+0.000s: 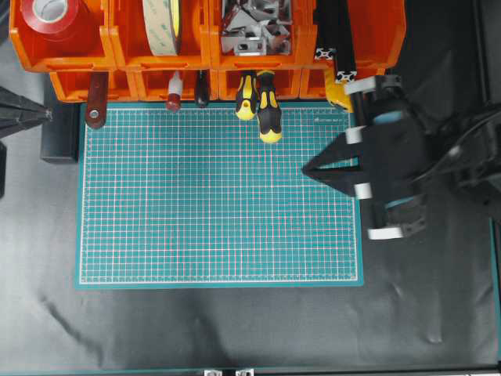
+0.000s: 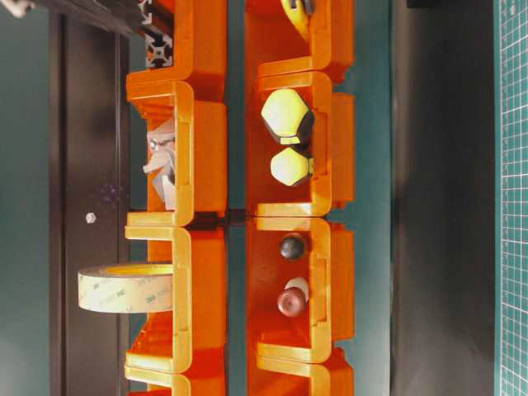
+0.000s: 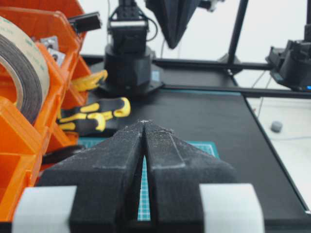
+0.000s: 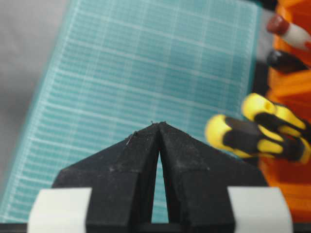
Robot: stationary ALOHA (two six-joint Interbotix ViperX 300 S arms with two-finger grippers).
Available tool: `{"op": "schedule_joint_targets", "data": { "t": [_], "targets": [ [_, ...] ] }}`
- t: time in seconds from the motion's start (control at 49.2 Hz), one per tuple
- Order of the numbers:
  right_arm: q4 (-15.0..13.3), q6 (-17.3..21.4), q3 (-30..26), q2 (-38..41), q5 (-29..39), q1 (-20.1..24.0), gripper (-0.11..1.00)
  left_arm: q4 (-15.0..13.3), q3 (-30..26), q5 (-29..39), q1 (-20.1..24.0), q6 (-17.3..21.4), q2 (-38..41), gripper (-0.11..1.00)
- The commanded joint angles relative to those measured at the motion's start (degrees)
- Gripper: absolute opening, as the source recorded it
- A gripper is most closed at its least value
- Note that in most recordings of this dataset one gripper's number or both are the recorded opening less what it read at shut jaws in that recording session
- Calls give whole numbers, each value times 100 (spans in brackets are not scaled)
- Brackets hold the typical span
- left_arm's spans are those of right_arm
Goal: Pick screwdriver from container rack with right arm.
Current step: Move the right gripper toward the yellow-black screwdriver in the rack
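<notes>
Screwdriver (image 1: 268, 112) with the chunky black-and-yellow handle lies in a front-row bin of the container rack (image 1: 117, 51), its yellow butt poking out over the top edge of the green mat (image 1: 219, 204). A slightly smaller yellow-and-black one (image 1: 246, 95) sits touching it on the left. Neither is gripped by anything.

To the right, above the mat's right edge, hangs the right gripper (image 1: 305, 169), its two pointed black fingers pressed tip to tip with nothing between them (the wrist view shows only a thin slit lower down). It points left across the mat and is well apart from the screwdriver.

The left gripper (image 3: 144, 122) appears in its own wrist view and at the left edge of the overhead view; its jaws meet at the tips too, empty.

Further along the rack are a dark-handled tool (image 1: 202, 90), a red-and-white-handled one (image 1: 173, 90), a roll of tan tape (image 1: 162, 25), a red tape roll (image 1: 51, 16) and grey metal brackets (image 1: 252, 27). Faint repeated print runs along the tan roll's side in the table-level view, too small to read for certain.
</notes>
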Motion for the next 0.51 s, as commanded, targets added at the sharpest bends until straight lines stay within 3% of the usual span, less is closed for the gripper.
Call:
{"op": "schedule_joint_targets", "data": {
  "t": [0.0, 0.122, 0.244, 0.366, 0.488],
  "targets": [
    [-958, 439, -378, 229, 738, 237, -1, 18, -167, -9, -18, -18, 35, 0],
    [-2250, 1433, -510, 501, 1547, 659, -1, 18, -158, 35, -18, -18, 44, 0],
    [-3261, 2417, -483, 791, 2013, 1230, -1, 18, -167, 88, -18, -18, 18, 0],
    [-4043, 3120, -439, 1160, 2742, 1767, -1, 18, -176, 105, -18, -26, 0, 0],
    [-4465, 3454, -457, 1494, 3296, 2048, -1, 18, -176, 123, -18, -26, -26, 0]
  ]
}}
